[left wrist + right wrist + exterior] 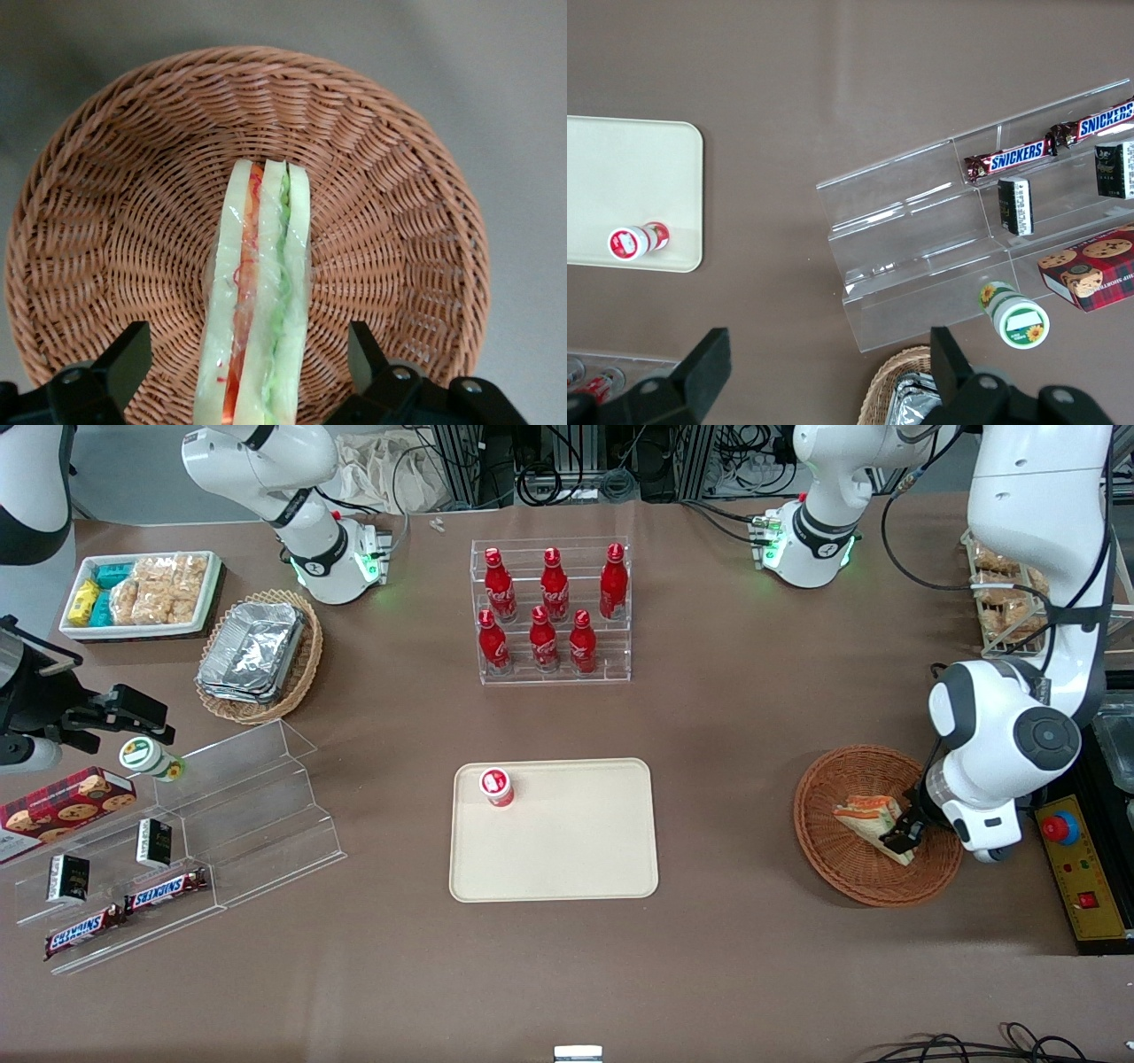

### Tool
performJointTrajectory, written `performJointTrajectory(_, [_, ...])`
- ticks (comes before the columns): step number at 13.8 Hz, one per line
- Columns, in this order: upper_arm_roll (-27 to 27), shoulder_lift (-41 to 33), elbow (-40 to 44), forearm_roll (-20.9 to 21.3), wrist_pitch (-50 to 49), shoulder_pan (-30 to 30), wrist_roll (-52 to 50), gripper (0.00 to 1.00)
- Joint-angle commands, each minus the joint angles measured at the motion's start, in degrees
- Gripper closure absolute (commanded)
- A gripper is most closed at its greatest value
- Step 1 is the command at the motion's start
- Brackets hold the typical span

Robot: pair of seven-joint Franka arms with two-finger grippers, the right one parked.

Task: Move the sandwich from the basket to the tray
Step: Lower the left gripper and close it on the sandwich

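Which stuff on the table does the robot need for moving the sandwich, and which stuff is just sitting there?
Needed:
sandwich, in the basket
tray
gripper, over the basket with its open fingers still above the sandwich

Just sitting there:
small red cup on the tray
cola bottles
Snickers bars
foil trays
cookie box

Basket (115, 204) rough woven wicker; sandwich (261, 301) glossy film wrap; tray (567, 850) smooth matt plastic.

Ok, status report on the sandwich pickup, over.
Gripper open, fingers still above the sandwich in the basket. Sandwich not yet lifted. Tray holds one small red-and-white container in a corner.
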Motion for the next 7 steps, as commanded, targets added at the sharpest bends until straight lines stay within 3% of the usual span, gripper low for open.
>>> performJointTrajectory(1, [-0.52,-0.12,-4.26,0.47,6.78,0.31,-2.26,0.01])
performJointTrajectory(3, [-0.52,-0.12,-5.33,0.56,8.56,0.31,-2.26,0.04])
performJointTrajectory(4, [-0.52,-0.21,-5.33,0.56,8.48,0.31,-2.26,0.15])
performJointTrajectory(7, [-0.52,-1.43,-5.33,0.56,7.86,0.31,-1.91,0.77])
